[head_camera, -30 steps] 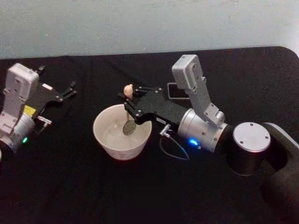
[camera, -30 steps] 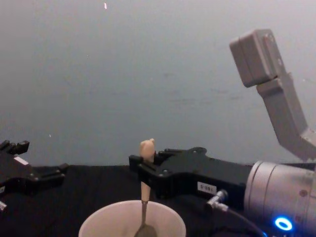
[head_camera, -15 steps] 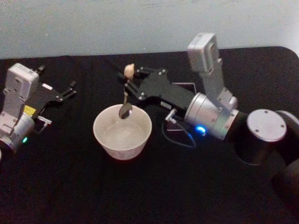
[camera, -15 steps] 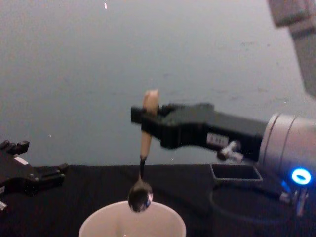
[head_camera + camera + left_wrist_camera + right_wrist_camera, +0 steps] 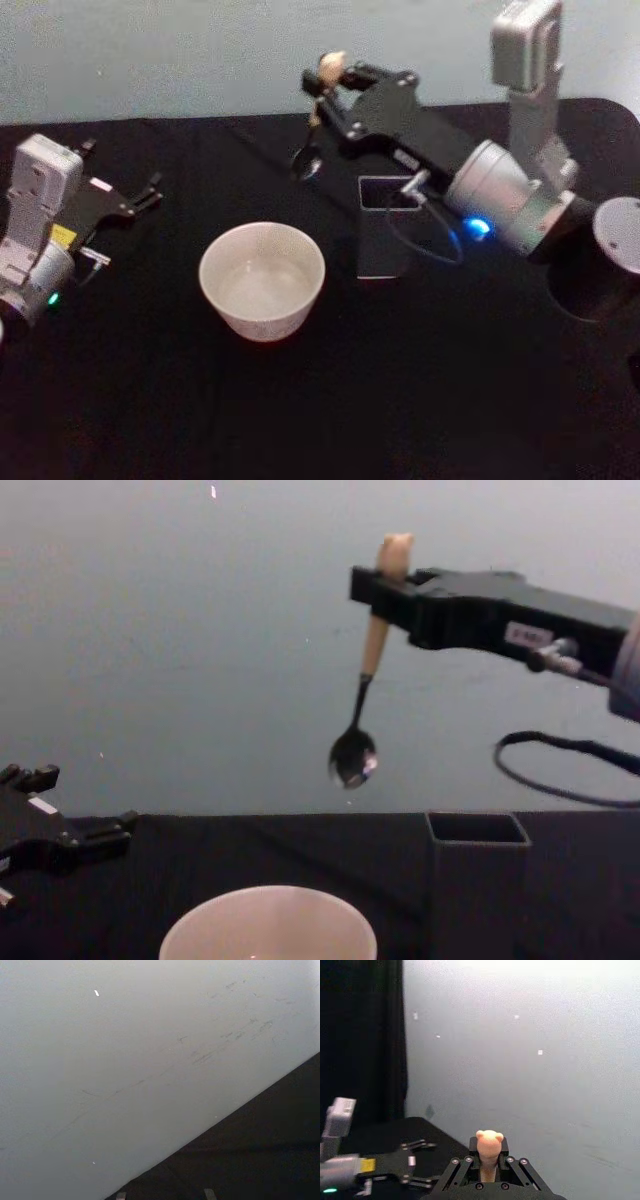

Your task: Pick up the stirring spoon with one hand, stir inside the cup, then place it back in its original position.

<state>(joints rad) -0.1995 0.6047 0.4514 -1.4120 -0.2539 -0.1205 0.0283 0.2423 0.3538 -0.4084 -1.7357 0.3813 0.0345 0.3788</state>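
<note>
Now the right gripper (image 5: 378, 585) clamps the stirring spoon (image 5: 372, 652) by its handle — spoon hangs near-vertical, bowl down, above and left of the holder (image 5: 478, 890). Left of the holder sits the cup (image 5: 262, 305); the left gripper (image 5: 148, 192) idles farther left.

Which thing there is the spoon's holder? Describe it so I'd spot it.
On the black table, find the round cream-white cup; the holder stands to the robot's right of it, with the right hand holding the spoon up nearby. Unlike the cup, it is tall, dark grey, square and narrow.
</note>
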